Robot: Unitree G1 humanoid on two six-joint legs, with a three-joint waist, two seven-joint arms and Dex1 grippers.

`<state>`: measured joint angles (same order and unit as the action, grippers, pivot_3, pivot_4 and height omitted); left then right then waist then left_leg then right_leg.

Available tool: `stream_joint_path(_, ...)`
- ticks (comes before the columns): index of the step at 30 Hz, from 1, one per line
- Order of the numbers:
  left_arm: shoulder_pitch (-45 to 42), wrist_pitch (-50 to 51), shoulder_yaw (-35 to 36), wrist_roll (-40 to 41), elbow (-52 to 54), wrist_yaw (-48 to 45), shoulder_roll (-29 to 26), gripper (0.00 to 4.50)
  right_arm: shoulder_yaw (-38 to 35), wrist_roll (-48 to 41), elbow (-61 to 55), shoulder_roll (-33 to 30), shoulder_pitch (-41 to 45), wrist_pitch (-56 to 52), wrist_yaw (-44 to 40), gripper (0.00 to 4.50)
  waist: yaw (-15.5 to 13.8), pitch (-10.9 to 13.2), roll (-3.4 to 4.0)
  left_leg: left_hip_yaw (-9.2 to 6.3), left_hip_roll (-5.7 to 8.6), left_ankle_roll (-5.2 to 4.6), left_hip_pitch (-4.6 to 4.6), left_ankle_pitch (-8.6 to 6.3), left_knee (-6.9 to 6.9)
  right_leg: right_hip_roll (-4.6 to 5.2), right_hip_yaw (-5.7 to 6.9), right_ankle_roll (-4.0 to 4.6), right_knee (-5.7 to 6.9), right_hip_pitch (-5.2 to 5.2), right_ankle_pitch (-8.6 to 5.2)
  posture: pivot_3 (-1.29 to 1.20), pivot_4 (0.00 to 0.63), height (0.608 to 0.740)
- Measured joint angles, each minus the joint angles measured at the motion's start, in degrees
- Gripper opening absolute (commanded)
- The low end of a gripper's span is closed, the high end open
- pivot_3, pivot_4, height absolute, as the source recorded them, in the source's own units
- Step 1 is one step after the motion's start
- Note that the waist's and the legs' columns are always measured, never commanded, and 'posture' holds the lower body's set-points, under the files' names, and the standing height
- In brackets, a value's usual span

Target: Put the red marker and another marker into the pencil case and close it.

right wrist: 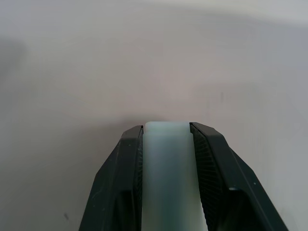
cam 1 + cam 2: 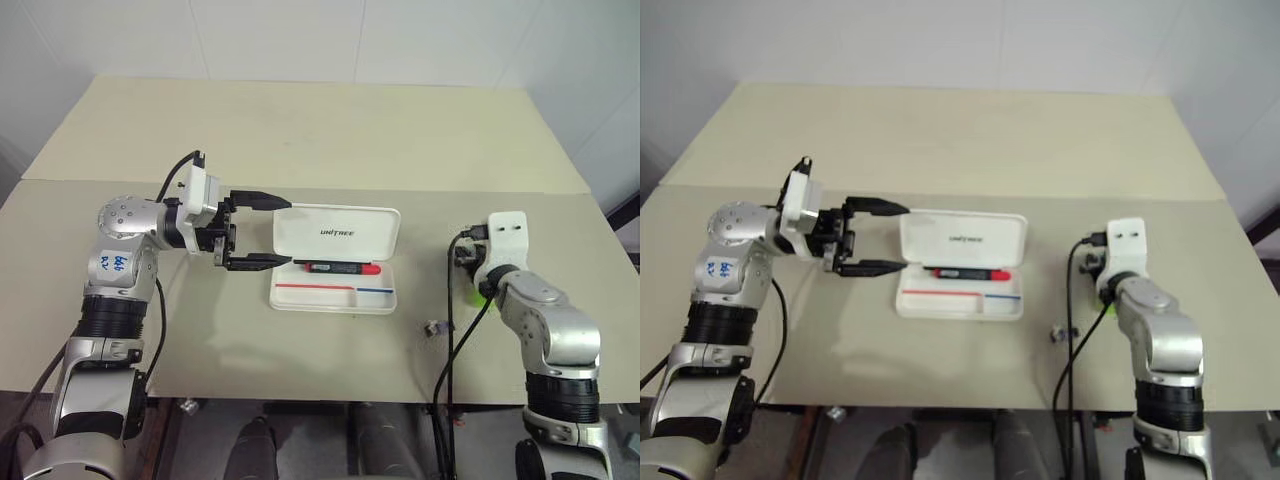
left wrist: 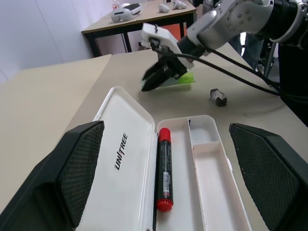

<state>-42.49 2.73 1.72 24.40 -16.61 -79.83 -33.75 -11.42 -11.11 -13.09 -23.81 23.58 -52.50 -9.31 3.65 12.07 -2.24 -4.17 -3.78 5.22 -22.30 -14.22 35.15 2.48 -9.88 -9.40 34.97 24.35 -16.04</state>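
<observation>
The white pencil case [image 2: 345, 232] lies open in the middle of the table, its lid marked UNITREE folded back. The red marker [image 2: 338, 267] lies inside the tray along the hinge, also seen as the red marker [image 3: 163, 168] in the left wrist view. My left gripper [image 2: 285, 232] hovers level at the case's left end, open, with nothing between its fingers [image 3: 82, 168]. Off to the right of the case, my right gripper [image 1: 167, 127] is shut on the other marker [image 1: 167, 168], a stubby pale green one. That green marker [image 3: 185, 78] sits just above the tabletop.
A tiny dark grey object [image 2: 434, 327] lies on the table between the case and my right arm. Black cables [image 2: 455, 330] hang from the right wrist down past the table's front edge. The far half of the table [image 2: 300, 130] is bare.
</observation>
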Motion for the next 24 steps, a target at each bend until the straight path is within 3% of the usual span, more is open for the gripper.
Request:
stream_joint_path(12,2.7,1.0,3.0,6.3,0.1,-5.8,0.2,4.50,10.3,-7.4,-10.2,-12.0,12.0,0.7,-20.3,1.11,1.4,0.1,0.10,0.00,-0.01,-0.02,-0.05,-0.01,-0.11,0.00,0.00,-0.14,-0.03,0.12,0.06,0.00,0.150,0.740)
stream_joint_path(20,5.9,1.5,6.3,7.5,-1.8,-6.2,-4.0,4.50,22.1,-13.7,-17.0,-13.3,15.2,-4.8,-28.9,1.11,1.2,0.1,0.10,0.00,-0.03,-0.01,-0.10,-0.02,-0.09,0.01,0.02,-0.12,-0.09,0.15,0.03,0.00,0.150,0.740)
stream_joint_path(24,9.5,0.9,6.2,7.2,-2.2,-6.2,-5.8,4.50,26.5,-13.5,-17.5,-10.3,18.5,-2.8,-30.8,1.11,1.3,0.1,0.09,0.01,-0.05,-0.01,-0.09,-0.02,-0.11,0.00,0.04,-0.06,-0.07,0.19,0.00,0.00,0.150,0.740)
